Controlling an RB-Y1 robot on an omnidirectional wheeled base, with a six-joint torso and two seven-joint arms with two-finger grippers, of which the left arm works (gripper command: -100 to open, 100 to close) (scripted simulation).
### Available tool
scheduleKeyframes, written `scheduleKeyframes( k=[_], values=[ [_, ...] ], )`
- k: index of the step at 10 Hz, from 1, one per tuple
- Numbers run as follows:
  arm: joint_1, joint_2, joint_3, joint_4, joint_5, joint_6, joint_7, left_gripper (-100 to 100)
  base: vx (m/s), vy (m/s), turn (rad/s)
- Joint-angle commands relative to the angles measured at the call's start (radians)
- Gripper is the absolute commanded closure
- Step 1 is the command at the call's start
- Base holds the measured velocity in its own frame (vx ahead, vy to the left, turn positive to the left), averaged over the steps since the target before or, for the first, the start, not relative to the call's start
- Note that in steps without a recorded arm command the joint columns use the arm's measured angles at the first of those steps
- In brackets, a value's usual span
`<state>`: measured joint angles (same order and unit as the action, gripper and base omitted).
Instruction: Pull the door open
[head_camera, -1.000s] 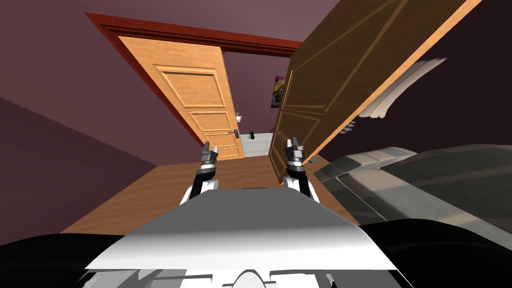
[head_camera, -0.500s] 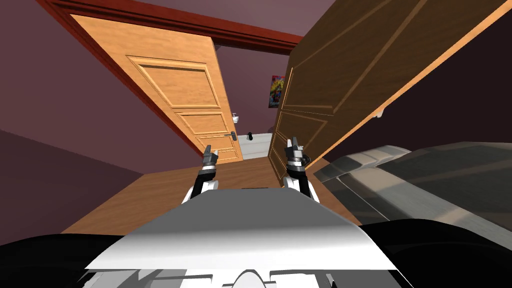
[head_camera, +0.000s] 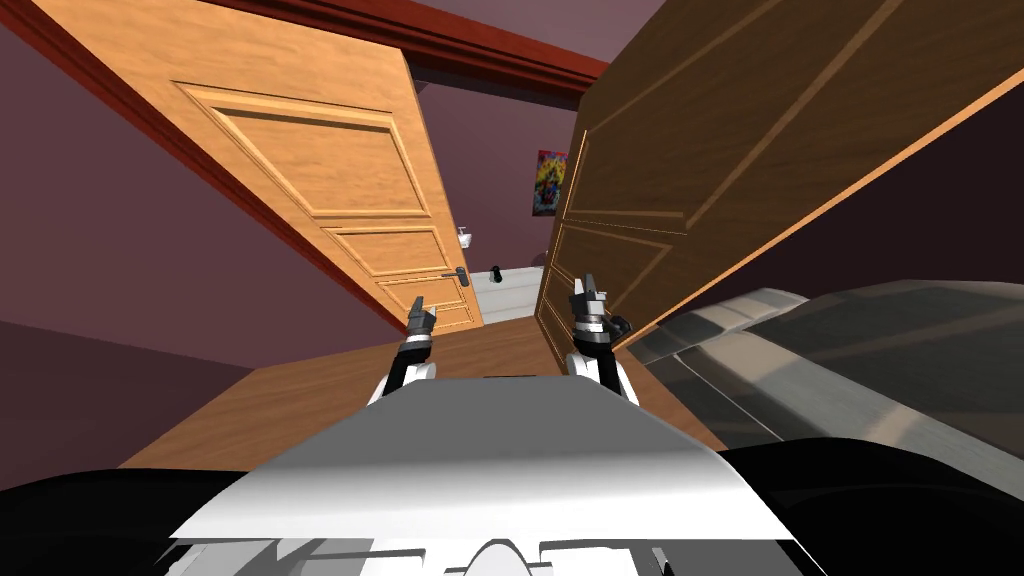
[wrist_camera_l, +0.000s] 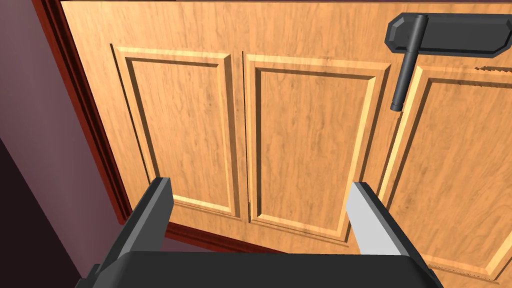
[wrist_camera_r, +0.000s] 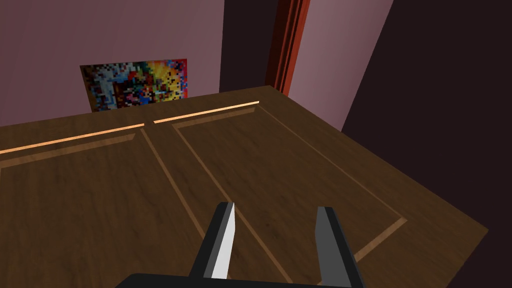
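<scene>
A light wood panelled door (head_camera: 320, 180) hangs on the left in a red frame (head_camera: 500, 55), with a dark lever handle (head_camera: 462, 274) near its free edge. My left gripper (head_camera: 421, 318) is short of that door, below the handle. In the left wrist view its fingers (wrist_camera_l: 161, 207) stand wide open before the door's panels (wrist_camera_l: 305, 145). The handle (wrist_camera_l: 406, 65) on its dark plate (wrist_camera_l: 450, 32) lies beyond one finger, untouched. My right gripper (head_camera: 590, 297) is held up beside a darker wood door (head_camera: 700, 130). It (wrist_camera_r: 277, 235) is open and holds nothing.
The dark door (wrist_camera_r: 250, 175) swings toward me on the right, close to my right arm. Between the two doors a gap shows a purple wall with a colourful poster (head_camera: 548, 182) and a white fixture (head_camera: 510, 290). Grey furniture (head_camera: 850, 350) lies at right. The floor (head_camera: 320, 390) is wood.
I have moved closer, so both doors loom larger and the light door has spread left. My left gripper has sunk or drawn back a little. The right arm holds its pose.
</scene>
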<state>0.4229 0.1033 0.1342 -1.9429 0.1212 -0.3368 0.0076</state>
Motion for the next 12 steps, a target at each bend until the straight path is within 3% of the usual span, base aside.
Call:
scheduleKeyframes(
  k=[1, 8, 12],
  values=[
    [0.0, 0.005, 0.007, 0.036, 0.021, -0.003, -0.009, -100, 0.139, 0.051, -0.115],
    [-0.018, 0.023, 0.042, 0.206, 0.119, 0.009, -0.057, -100, 0.181, 0.089, -0.125],
    [-0.026, 0.028, 0.057, 0.275, 0.16, 0.013, -0.076, -100, 0.162, 0.078, -0.09]
  ],
)
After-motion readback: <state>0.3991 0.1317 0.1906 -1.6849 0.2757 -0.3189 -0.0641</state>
